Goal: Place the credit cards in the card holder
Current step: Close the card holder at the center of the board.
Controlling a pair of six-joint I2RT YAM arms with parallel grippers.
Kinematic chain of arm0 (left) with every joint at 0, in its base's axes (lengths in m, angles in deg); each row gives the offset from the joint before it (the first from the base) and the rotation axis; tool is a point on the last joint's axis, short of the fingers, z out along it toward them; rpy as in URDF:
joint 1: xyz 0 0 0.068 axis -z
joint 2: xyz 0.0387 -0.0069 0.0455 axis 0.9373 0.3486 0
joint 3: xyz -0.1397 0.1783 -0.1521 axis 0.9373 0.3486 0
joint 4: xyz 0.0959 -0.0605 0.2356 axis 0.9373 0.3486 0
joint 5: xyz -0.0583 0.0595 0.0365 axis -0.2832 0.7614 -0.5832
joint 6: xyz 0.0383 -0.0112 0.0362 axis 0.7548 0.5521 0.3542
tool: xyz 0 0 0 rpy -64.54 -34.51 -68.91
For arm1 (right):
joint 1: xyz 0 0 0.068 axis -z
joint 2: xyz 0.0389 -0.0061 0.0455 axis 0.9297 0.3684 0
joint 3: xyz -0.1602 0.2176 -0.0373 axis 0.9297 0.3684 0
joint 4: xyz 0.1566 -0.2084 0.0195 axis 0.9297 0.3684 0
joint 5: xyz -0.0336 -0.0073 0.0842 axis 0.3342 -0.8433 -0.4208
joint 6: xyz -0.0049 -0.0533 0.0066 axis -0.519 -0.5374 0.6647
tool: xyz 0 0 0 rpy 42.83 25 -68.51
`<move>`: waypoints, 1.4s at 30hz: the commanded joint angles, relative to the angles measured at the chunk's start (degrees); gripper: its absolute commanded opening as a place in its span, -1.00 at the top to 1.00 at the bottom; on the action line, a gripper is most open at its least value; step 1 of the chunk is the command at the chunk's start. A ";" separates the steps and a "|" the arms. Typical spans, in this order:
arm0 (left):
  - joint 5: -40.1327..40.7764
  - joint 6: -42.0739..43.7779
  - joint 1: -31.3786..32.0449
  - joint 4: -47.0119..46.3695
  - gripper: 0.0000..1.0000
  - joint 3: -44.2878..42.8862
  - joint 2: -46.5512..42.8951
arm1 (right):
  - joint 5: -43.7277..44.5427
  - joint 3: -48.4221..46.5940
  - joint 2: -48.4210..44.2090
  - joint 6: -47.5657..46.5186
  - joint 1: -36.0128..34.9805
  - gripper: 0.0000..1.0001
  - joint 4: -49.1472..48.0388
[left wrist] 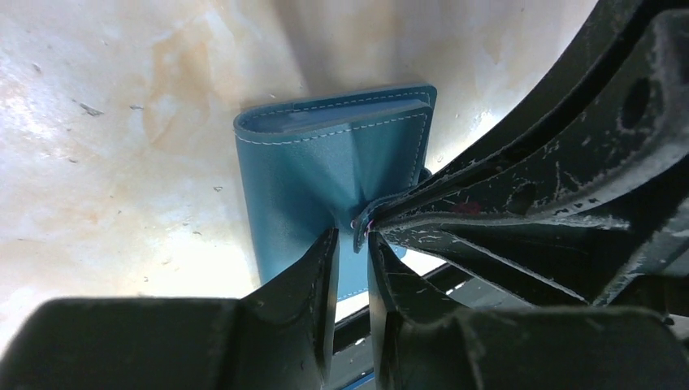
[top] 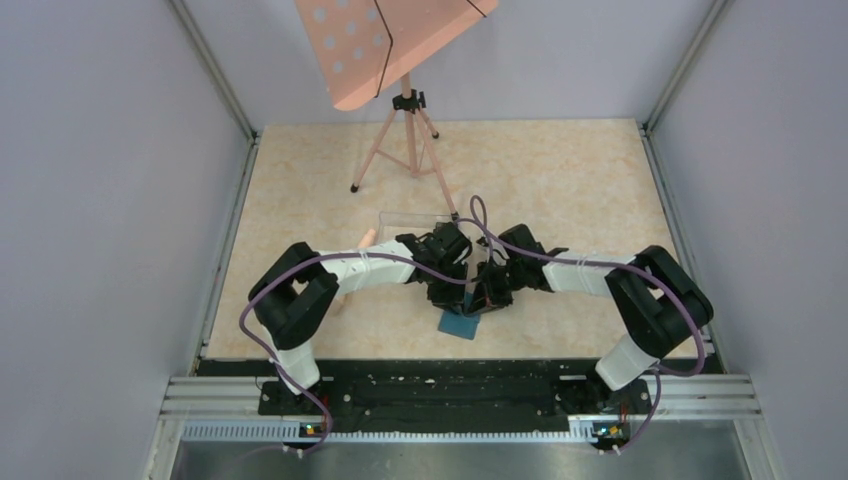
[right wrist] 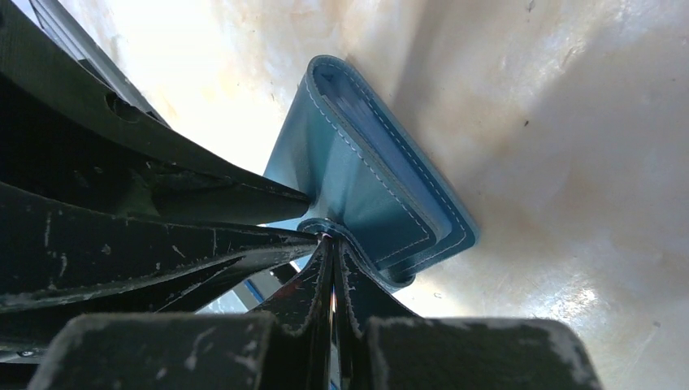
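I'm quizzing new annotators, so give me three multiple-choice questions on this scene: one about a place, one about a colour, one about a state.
1. Where does the card holder lie? A. far side B. near side, centre C. far left corner
2. What colour is it? A. teal B. red C. black
3. The right hand is: A. wide open B. shut on the holder's tab C. out of view
Answers: 1 B, the top view shows it centre front. 2 A, both wrist views show teal. 3 B, it pinches the tab.
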State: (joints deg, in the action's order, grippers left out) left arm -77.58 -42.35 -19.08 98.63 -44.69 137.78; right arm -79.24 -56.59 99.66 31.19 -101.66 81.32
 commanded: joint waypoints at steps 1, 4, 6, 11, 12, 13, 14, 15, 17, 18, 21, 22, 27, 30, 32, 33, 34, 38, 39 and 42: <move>3.75 1.06 -0.08 -0.39 0.51 -1.34 -2.25 | 7.74 -0.43 2.81 -1.25 -1.26 1.00 2.18; 3.47 1.39 -0.07 -0.13 0.63 -1.48 -0.90 | 8.16 -0.94 3.36 -1.28 -1.33 1.00 3.03; 3.26 1.39 -0.03 -0.11 0.74 -1.53 -0.13 | 8.63 -1.09 3.49 -1.32 -1.42 1.00 3.66; 4.13 1.89 -0.07 1.49 0.88 -2.35 1.23 | 10.22 -1.87 4.12 -1.36 -2.02 1.00 5.43; 4.35 2.15 -0.07 1.92 0.93 -2.58 1.65 | 10.69 -2.16 4.42 -1.32 -2.32 1.00 5.86; 4.51 2.33 -0.07 2.39 0.99 -2.85 2.04 | 11.22 -2.50 4.74 -1.20 -2.58 1.00 6.44; 4.69 2.60 -0.07 2.85 1.00 -3.08 2.57 | 11.83 -2.81 5.15 -1.16 -2.85 1.00 7.03; 4.87 2.74 -0.03 3.32 1.00 -3.16 2.97 | 12.31 -3.22 5.61 -1.10 -3.15 1.00 7.50; 5.10 3.01 0.01 3.84 1.00 -3.20 3.71 | 13.51 -3.81 6.46 -0.86 -3.64 1.00 8.69; 5.19 3.28 0.08 4.05 1.00 -3.09 4.04 | 14.19 -4.20 6.78 -0.76 -3.93 1.00 9.35; 6.32 3.71 0.43 4.98 1.00 -2.93 5.05 | 16.39 -5.23 8.20 -0.54 -5.03 1.00 11.37; 6.59 3.77 0.53 4.97 1.00 -2.71 5.41 | 17.26 -5.56 8.69 -0.61 -5.38 1.00 12.03; 8.01 4.82 1.10 6.07 1.00 -2.86 8.03 | 20.34 -8.24 11.67 -0.44 -7.10 1.00 15.51; 8.19 5.21 1.41 6.02 1.00 -2.85 9.28 | 22.82 -10.18 12.97 -0.42 -8.82 1.00 17.53; 7.78 5.40 1.57 5.68 1.00 -2.82 9.73 | 23.58 -11.03 13.81 -0.47 -9.68 1.00 18.58; 7.65 5.50 1.66 5.41 1.00 -2.85 9.65 | 23.56 -11.25 13.99 -0.53 -9.89 1.00 18.67; 7.41 5.61 1.68 5.03 1.00 -2.80 9.39 | 23.49 -11.22 14.08 -0.58 -9.96 1.00 18.63; 5.30 5.69 1.69 0.35 0.86 -1.83 5.79 | 21.78 -11.41 11.70 -2.09 -9.96 1.00 17.93; 4.57 5.41 1.69 -1.54 0.76 -1.26 4.28 | 21.47 -11.65 10.46 -2.47 -9.96 1.00 17.86; 2.91 4.36 1.53 -7.54 0.31 1.22 -1.30 | 21.38 -12.99 5.67 -2.70 -9.94 1.00 17.98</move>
State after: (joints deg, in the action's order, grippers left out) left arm -76.16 -41.81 -19.08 102.17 -47.25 139.86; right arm -69.54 -70.38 105.83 35.08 -106.88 100.43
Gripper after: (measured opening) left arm 0.221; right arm 0.003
